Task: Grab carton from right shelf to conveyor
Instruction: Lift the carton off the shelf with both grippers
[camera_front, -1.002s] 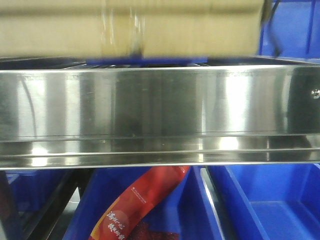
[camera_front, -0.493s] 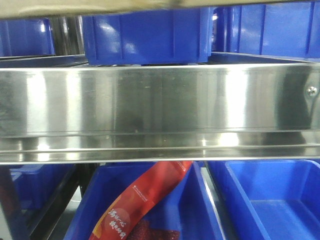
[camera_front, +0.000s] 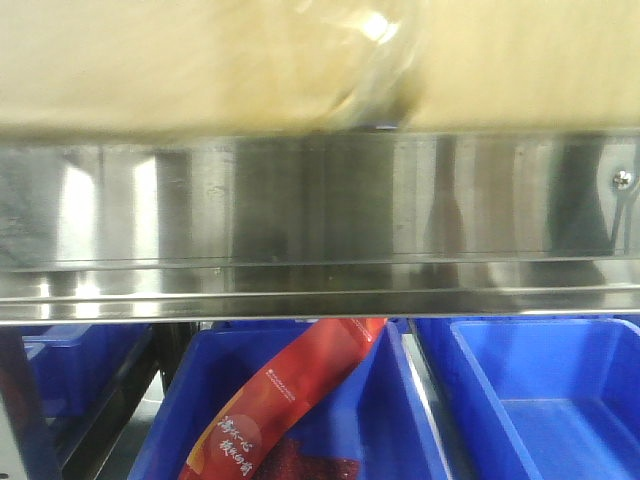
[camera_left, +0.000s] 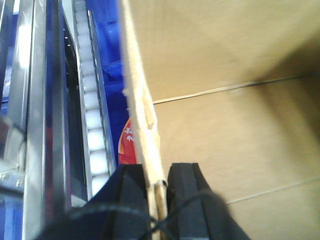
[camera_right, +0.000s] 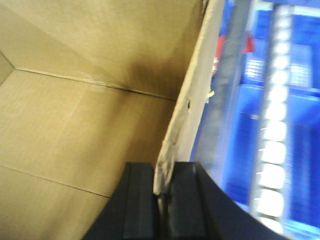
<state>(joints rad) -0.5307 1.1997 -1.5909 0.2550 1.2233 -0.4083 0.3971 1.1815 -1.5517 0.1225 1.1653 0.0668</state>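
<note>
1. Steel shelving fills the front view. The shelf (camera_front: 320, 210) shows its tall mirror-like front lip across the frame, with a small screw (camera_front: 623, 178) near the right end.
2. The carton (camera_front: 180, 65) stretches across the top of that view, blurred. Its lower edge meets the top line of the lip, and a crinkled clear tape patch (camera_front: 372, 55) glints on its face. Whether it rests on the shelf or hangs just above it cannot be told.
3. Under the shelf stand blue bins. The middle bin (camera_front: 400, 400) holds a long red packet (camera_front: 285, 395) with white lettering, leaning diagonally against its back wall. Beside it on the right is another blue bin (camera_front: 470, 400), showing its blue floor.
4. The left gripper (camera_left: 157, 172) has its black jaws closed narrowly on the carton's side wall, one finger (camera_left: 131, 195) outside and the other inside.
5. The left wrist view looks into the open carton, showing bare brown cardboard with fold lines. A track of white rollers (camera_left: 92, 125) runs alongside, outside the box.
6. The right gripper (camera_right: 162, 172) pinches the opposite wall in the same way, with its jaws nearly together and the cardboard edge between them. Blurred blue bins (camera_right: 300, 105) lie beyond the wall.
</note>
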